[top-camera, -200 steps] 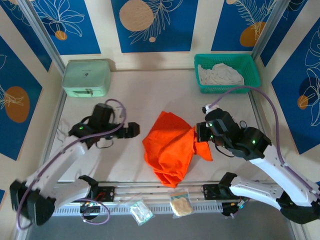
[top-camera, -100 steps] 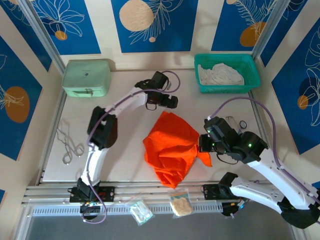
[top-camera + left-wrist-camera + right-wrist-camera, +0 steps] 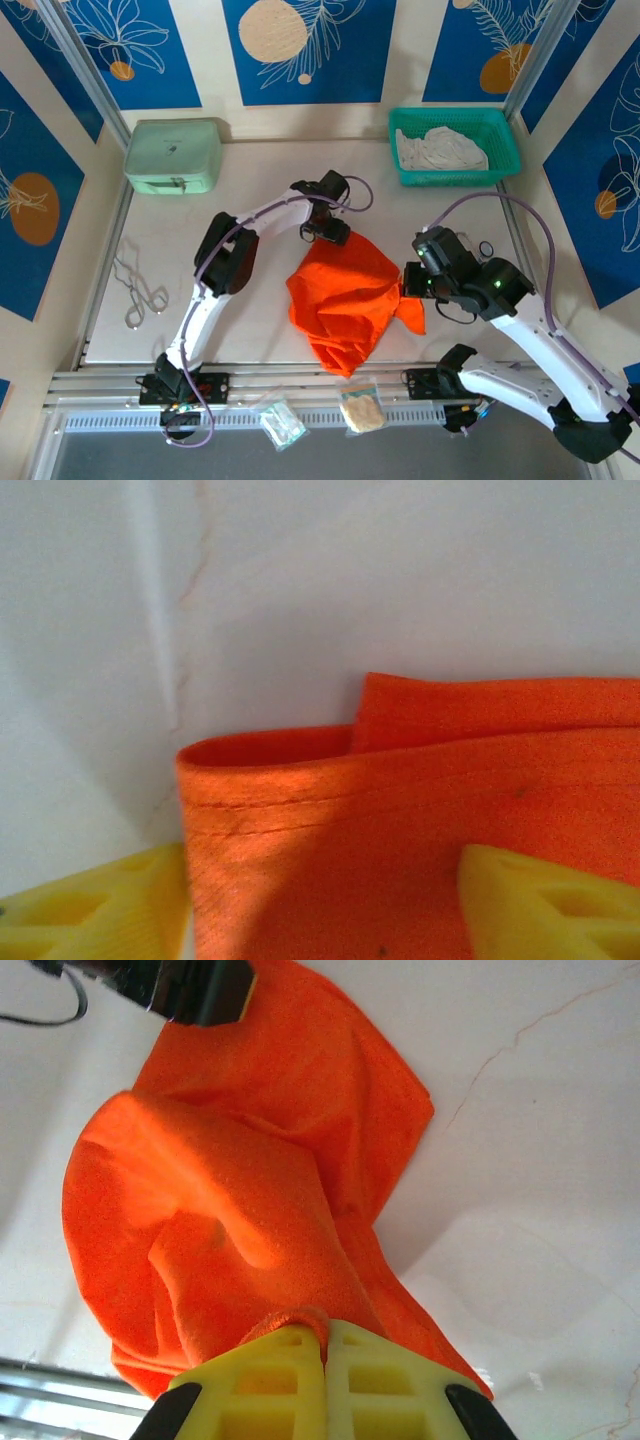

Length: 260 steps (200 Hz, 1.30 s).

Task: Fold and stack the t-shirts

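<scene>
The left arm [image 3: 265, 210] has swung from the near-left of the desk [image 3: 250, 170] out over its middle and dropped onto the far corner of the orange t-shirt [image 3: 340, 290], while the right arm [image 3: 505, 295] has barely shifted. The tee lies crumpled mid-desk, between the two arms; a white t-shirt [image 3: 440, 148] sits heaped in the teal basket [image 3: 450, 177] at the far right. The orange cloth looks light, limp and a little grippy, so it will likely sag and bunch wherever it is unsupported; the stitched hem [image 3: 270, 810] at a corner seems the firmest place to pinch. The left jaws stand partly open, astride that hemmed corner, with the yellow pads [image 3: 540, 905] on either side of the cloth and not yet clamped on it. The right jaws are pressed together on a gathered fold of the tee's right edge [image 3: 300, 1315].
</scene>
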### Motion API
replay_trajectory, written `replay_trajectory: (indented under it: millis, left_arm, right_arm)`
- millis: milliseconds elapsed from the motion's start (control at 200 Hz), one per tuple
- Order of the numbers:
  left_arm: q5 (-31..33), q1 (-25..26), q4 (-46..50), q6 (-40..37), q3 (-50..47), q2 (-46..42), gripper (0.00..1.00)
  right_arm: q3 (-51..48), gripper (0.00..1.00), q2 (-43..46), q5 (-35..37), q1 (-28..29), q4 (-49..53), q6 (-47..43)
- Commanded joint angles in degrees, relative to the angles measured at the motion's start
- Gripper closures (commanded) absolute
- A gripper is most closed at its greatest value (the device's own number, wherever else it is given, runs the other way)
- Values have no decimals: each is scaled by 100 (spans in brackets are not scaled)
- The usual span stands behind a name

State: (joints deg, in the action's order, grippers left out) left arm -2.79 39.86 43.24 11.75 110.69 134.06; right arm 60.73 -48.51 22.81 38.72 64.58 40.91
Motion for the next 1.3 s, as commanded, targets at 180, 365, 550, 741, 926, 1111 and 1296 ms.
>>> replay_trajectory:
  millis: [180, 365, 550, 741, 926, 1111, 1296]
  left_arm:
    - [572, 78, -69, 261, -844, -576, 100]
    - [1862, -465, -554, 851, -2368, -2379, 100]
    - [2525, -1266, -467, 1147, -3651, -4015, 100]
    - [2902, -1556, -385, 1437, -4522, -4535, 100]
    - [3076, -1652, -576, 1871, -5008, -4564, 100]
    - [2961, -1683, -616, 1865, -4769, -4514, 100]
    - [2571, -1682, -440, 1736, -4171, -4540, 100]
  right_arm:
    - [189, 100, 92, -333, -835, -292, -481]
    - [298, 100, -157, -564, -1778, -887, -1315]
    - [498, 100, -932, -721, -2383, -2015, -2033]
    - [1207, 100, -2603, -531, -2442, -2771, -2424]
    - [2164, 100, -4351, -156, -2462, -2976, -2512]
    - [3077, 73, -5289, 31, -2452, -2375, -2180]
    - [2424, 24, -4591, 22, -2182, -2266, -1798]
